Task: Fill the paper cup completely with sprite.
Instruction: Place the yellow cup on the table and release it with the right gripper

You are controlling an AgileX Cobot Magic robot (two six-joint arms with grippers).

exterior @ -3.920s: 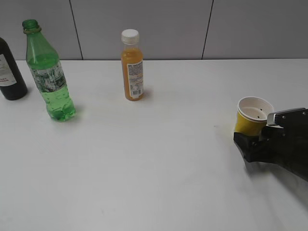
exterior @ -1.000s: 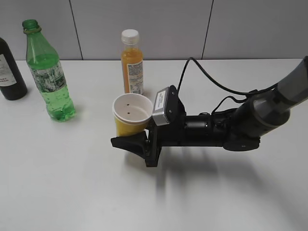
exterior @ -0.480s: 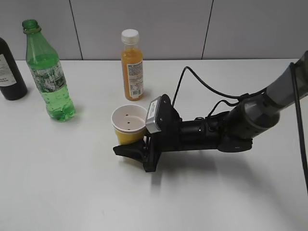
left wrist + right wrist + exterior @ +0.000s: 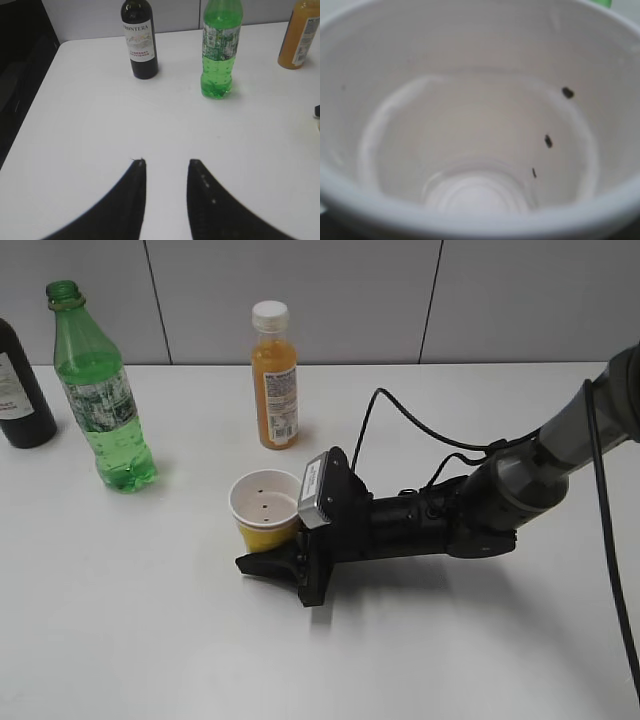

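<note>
The paper cup point(image 4: 265, 502), yellow with a white rim, stands upright and empty at mid-table, and my right gripper point(image 4: 264, 542) is shut on its yellow body from the right. Whether the cup's base touches the table I cannot tell. Its white inside with dark specks point(image 4: 470, 125) fills the right wrist view and hides the fingers. The sprite point(image 4: 103, 400) is a tall green capped bottle standing at the far left, well apart from the cup; it also stands in the left wrist view point(image 4: 220, 50). My left gripper point(image 4: 166, 162) is open over bare table, holding nothing, and is outside the exterior view.
An orange juice bottle point(image 4: 274, 375) with a white cap stands just behind the cup. A dark bottle point(image 4: 20, 390) with a white label stands left of the sprite. The right arm's black cable point(image 4: 400, 410) loops over the table. The table's left edge point(image 4: 35, 100) is near.
My right gripper came in from the right with the cup, then lowered it and shifted slightly left over the last second. The bottles have not moved.
</note>
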